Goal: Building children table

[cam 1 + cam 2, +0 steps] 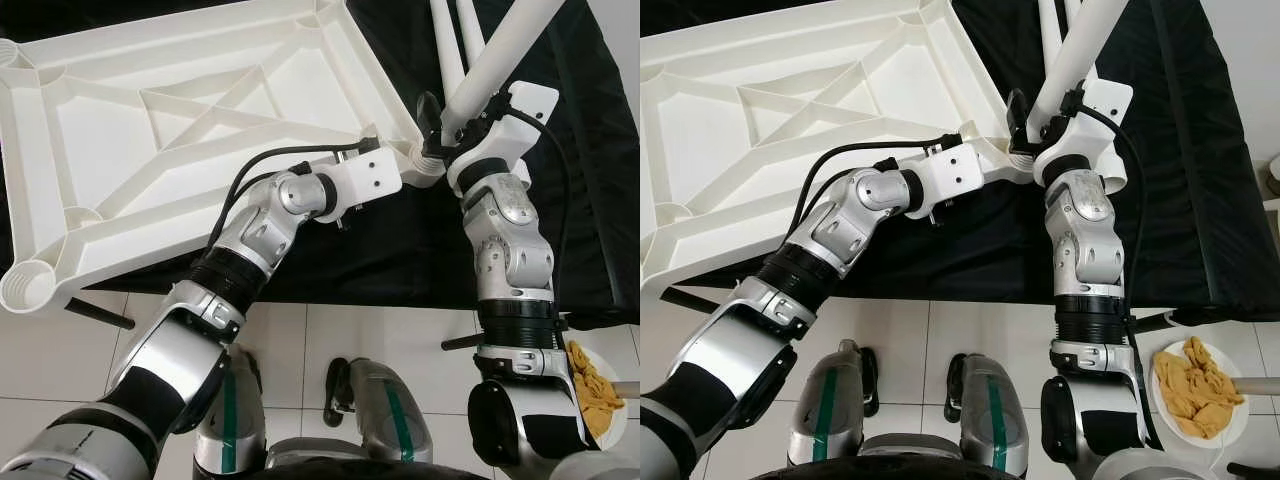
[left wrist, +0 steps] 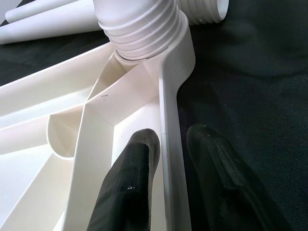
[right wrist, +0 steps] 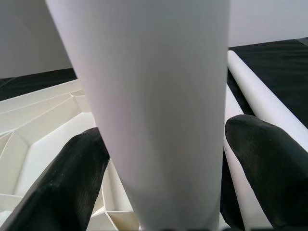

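White plastic makes up the children's tabletop (image 1: 190,130), which lies upside down on a black cloth (image 1: 560,180), its ribbed underside facing up and round leg sockets at its corners; part of it juts past the cloth's edge over the white tiled floor (image 1: 380,330).

The left gripper (image 2: 166,187) sits at the tabletop's corner nearest the robot's right side, its two black fingers (image 2: 130,183) straddling the upright rim, one inside the tray and one outside over the cloth; they lie close against the rim, though whether they truly pinch it is hard to judge from the wrist view.

The right gripper (image 3: 159,163) is closed around a white table leg (image 1: 495,65), one black finger on each side of the tube; the leg stands tilted with its threaded lower end (image 2: 144,29) seated in the corner socket just beyond the left gripper.

Two more white legs (image 1: 450,40) lie on the cloth beyond that corner, beside the held one; a white plate (image 1: 1240,420) with yellowish crumpled pieces on it rests on the floor by the robot's right side.
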Controlling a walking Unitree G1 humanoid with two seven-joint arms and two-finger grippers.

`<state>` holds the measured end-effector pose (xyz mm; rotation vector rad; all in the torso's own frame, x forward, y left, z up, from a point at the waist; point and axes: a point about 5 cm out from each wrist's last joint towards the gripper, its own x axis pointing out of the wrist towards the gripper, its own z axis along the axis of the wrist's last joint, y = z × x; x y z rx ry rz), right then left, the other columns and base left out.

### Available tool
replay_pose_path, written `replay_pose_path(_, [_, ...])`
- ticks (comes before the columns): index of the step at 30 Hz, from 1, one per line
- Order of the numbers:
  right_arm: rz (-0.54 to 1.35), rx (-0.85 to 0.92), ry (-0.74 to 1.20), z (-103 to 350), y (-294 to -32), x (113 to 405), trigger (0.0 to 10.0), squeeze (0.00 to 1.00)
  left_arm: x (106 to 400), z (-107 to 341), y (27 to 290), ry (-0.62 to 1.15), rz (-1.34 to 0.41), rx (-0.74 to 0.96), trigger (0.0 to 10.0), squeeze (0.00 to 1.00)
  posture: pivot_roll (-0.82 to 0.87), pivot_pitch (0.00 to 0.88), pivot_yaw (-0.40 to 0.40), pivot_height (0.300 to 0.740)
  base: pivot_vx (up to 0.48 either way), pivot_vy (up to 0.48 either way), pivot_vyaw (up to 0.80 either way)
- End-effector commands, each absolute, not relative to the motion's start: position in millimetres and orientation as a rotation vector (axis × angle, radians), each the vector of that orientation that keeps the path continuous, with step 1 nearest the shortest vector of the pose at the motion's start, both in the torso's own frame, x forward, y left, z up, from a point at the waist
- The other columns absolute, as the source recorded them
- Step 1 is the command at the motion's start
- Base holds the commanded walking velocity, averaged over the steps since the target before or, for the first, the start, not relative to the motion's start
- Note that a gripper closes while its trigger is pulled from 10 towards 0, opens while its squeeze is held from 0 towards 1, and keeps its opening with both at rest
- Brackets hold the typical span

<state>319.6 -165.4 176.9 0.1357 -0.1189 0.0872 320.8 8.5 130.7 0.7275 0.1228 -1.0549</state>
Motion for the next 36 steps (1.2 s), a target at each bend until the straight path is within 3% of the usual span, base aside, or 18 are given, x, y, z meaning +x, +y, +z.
replay_pose_path(1, [0.094,0.126,-0.127,177,-168,317,10.0,0.0,311,95,27,0.378,-1.171,0.702,10.0,0.0,0.02,0.036,-0.045,0.74,0.0,0.0,0.0])
replay_pose_path(2, [0.1,0.122,-0.13,178,-169,317,10.0,0.0,312,96,27,0.384,-1.177,0.692,9.1,0.0,0.02,0.036,-0.044,0.74,0.0,0.0,0.0])
replay_pose_path(3, [0.104,0.119,-0.134,178,-169,317,10.0,0.0,312,96,28,0.393,-1.176,0.684,6.7,0.0,0.02,0.036,-0.044,0.74,0.0,0.0,0.0])
replay_pose_path(5, [0.108,0.117,-0.137,178,-169,316,10.0,0.0,314,97,28,0.4,-1.168,0.671,6.1,0.0,0.02,0.036,-0.043,0.74,0.0,0.0,0.0])
replay_pose_path(6, [0.117,0.109,-0.143,179,-168,316,10.0,0.0,315,98,29,0.409,-1.16,0.65,0.5,0.0,0.02,0.037,-0.041,0.74,0.0,0.0,0.0])
replay_pose_path(7, [0.123,0.104,-0.147,179,-168,316,10.0,0.0,316,99,29,0.413,-1.154,0.635,0.1,0.0,0.02,0.037,-0.041,0.74,0.0,0.0,0.0])
replay_pose_path(9, [0.133,0.099,-0.152,179,-168,315,10.0,0.0,316,98,29,0.43,-1.161,0.627,0.1,0.0,0.02,0.038,-0.04,0.74,0.0,0.0,0.0])
replay_pose_path(10, [0.153,0.099,-0.156,180,-167,314,10.0,0.0,315,98,30,0.458,-1.171,0.609,10.0,0.0,0.02,0.039,-0.038,0.74,0.0,0.0,0.0])
replay_pose_path(23, [0.227,0.02,-0.182,179,-175,310,10.0,0.0,312,95,34,0.566,-1.232,0.643,10.0,0.0,0.02,0.068,-0.032,0.74,0.0,0.0,0.0])
replay_pose_path(24, [0.232,0.017,-0.176,177,-178,310,10.0,0.0,312,96,35,0.576,-1.247,0.644,8.8,0.0,0.02,0.069,-0.03,0.74,0.0,0.0,0.0])
replay_pose_path(25, [0.232,0.017,-0.176,177,-178,310,10.0,0.0,312,96,35,0.576,-1.247,0.644,8.8,0.0,0.02,0.069,-0.03,0.74,0.0,0.0,0.0])
replay_pose_path(26, [0.235,0.019,-0.171,176,-180,310,10.0,0.0,312,97,35,0.572,-1.251,0.646,4.0,0.0,0.02,0.071,-0.03,0.74,0.0,0.0,0.0])
replay_pose_path(27, [0.238,0.02,-0.169,175,-181,310,10.0,0.0,312,98,35,0.571,-1.253,0.647,4.0,0.0,0.02,0.071,-0.03,0.74,0.0,0.0,0.0])
replay_pose_path(28, [0.249,0.02,-0.161,173,-183,310,10.0,0.0,312,99,36,0.567,-1.263,0.65,0.0,0.0,0.02,0.071,-0.03,0.74,0.0,0.0,0.0])
replay_pose_path(31, [0.266,0.021,-0.152,171,-186,310,10.0,0.0,311,99,36,0.571,-1.275,0.657,0.0,0.0,0.02,0.072,-0.03,0.74,0.0,0.0,0.0])
replay_pose_path(32, [0.278,0.021,-0.147,169,-187,310,10.0,0.0,310,100,37,0.575,-1.284,0.661,4.5,0.0,0.02,0.072,-0.03,0.74,0.0,0.0,0.0])
replay_pose_path(33, [0.308,0.02,-0.139,167,-189,309,10.0,0.0,310,99,37,0.582,-1.281,0.666,10.0,0.0,0.02,0.073,-0.032,0.74,0.0,0.0,0.0])
replay_pose_path(36, [0.34,0.014,-0.134,165,-191,308,10.0,0.0,310,99,38,0.586,-1.279,0.674,10.0,0.0,0.02,0.073,-0.032,0.74,0.0,0.0,0.0])
